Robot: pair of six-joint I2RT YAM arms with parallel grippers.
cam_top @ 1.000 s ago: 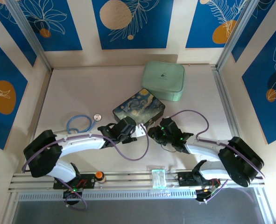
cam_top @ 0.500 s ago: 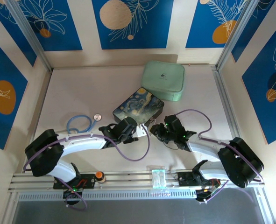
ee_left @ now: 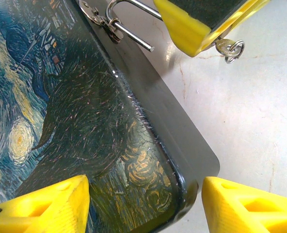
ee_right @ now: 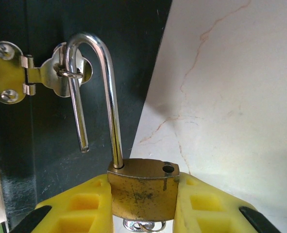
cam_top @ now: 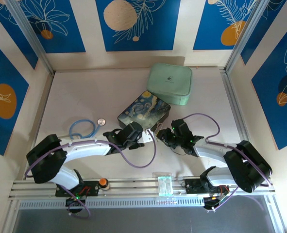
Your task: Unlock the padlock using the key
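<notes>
Already sprung: padlock open in the right gripper's hold

The right gripper [ee_right: 143, 199] has its two yellow fingers [ee_right: 75, 204] pressed against either flank of the padlock [ee_right: 143, 187], clamping the brass body between them. The shackle [ee_right: 92, 87] stands open. Its long leg is seated in the body, while its short leg hangs free, clear of the empty hole on the body's top face. The curved top of the shackle is threaded through the small loop of the hasp [ee_right: 17, 73] on the side wall of the starry-night tin [ee_left: 60, 107]. The padlock thus hangs from the tin, just off its edge, above the pale table [cam_top: 85, 92].

The key [ee_left: 229, 47] sticks out at the underside of the padlock, its head and small ring showing past the right finger in the left wrist view. Whether it sits fully in the keyhole I cannot tell.

The left gripper [ee_left: 145, 204] is spread wide, gripping nothing, with the near corner of the tin lying between its fingertips. One finger [ee_left: 41, 206] is over the painted lid and the other over the table.

From above, both grippers meet at the tin's near edge, the left [cam_top: 142, 137] beside the right [cam_top: 163, 136]. A mint-green case [cam_top: 170, 84] sits just behind the tin, and a blue-tubed stethoscope [cam_top: 82, 128] lies well apart to the left.
</notes>
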